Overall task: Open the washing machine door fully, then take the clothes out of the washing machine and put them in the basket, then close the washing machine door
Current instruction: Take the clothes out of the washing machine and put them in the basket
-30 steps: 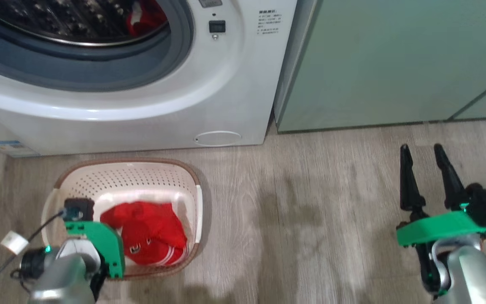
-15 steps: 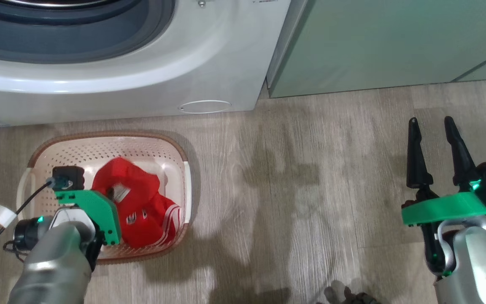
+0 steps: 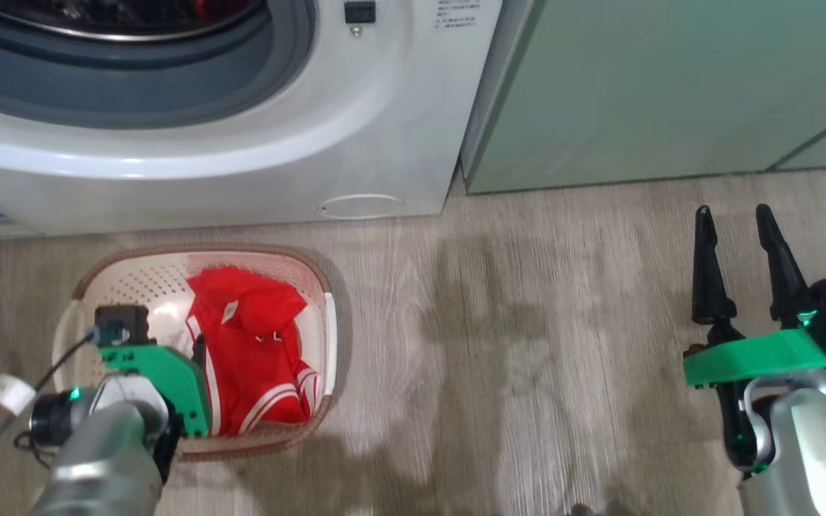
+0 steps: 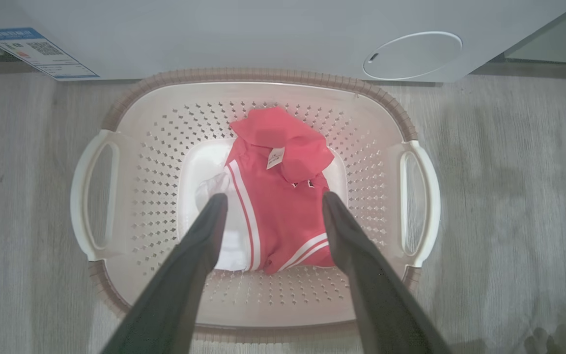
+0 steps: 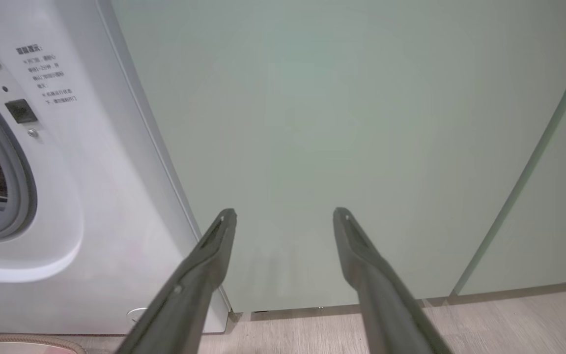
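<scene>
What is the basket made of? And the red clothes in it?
The basket looks like smooth cream plastic: moulded holes, a slight shine, a ribbed brown rim. The clothes look like soft matte fabric: they fold and crumple, and carry a sewn label.

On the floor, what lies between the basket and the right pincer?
Nothing. In the head view, the wood-grain floor between the basket and the open right pincer is bare, crossed only by soft shadows.

washing machine print illegible, blue sticker likewise
</scene>
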### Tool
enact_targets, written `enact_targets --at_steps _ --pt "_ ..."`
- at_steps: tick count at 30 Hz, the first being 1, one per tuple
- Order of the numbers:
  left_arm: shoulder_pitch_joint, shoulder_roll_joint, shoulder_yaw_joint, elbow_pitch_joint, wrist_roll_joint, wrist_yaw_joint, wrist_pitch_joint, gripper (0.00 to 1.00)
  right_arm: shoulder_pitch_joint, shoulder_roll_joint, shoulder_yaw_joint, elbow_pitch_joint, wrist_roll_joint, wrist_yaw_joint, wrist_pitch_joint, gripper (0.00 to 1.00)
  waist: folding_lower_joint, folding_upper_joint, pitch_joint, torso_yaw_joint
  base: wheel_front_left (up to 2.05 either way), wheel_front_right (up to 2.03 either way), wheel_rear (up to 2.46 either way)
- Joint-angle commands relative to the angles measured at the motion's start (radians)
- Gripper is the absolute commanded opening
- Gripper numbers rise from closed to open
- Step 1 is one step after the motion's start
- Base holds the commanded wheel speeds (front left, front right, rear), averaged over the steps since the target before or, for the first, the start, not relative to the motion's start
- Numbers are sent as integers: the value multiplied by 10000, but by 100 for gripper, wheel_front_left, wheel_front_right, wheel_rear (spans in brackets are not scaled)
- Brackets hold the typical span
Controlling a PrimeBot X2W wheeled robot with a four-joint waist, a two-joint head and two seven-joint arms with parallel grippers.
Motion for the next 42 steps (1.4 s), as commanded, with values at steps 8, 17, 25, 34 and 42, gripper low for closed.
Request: enact_targets --at_steps 8,17,25,34,42 --pt "997 123 85 -285 -185 -113 -1217 100 705 -145 199 17 212 65 -61 100 0 0 -1734 400 0 0 0" --pt "2293 295 392 -2534 -75 -114 -1364 100 1513 -340 318 281 516 65 -61 100 0 0 -3327 879 0 0 0" --pt "3709 485 1422 -5615 303 -11 -1367 100 1821 -331 427 285 692 65 -61 100 0 0 -4045 1142 0 0 0" --pt "4586 375 2284 -7312 695 42 -1367 100 2082 -310 495 264 766 65 -61 100 0 0 -4436 1238 0 0 0" --pt "4567 312 2508 -7542 857 15 -1368 100 2155 -207 454 246 784 65 -61 100 0 0 -4482 1137 0 0 0"
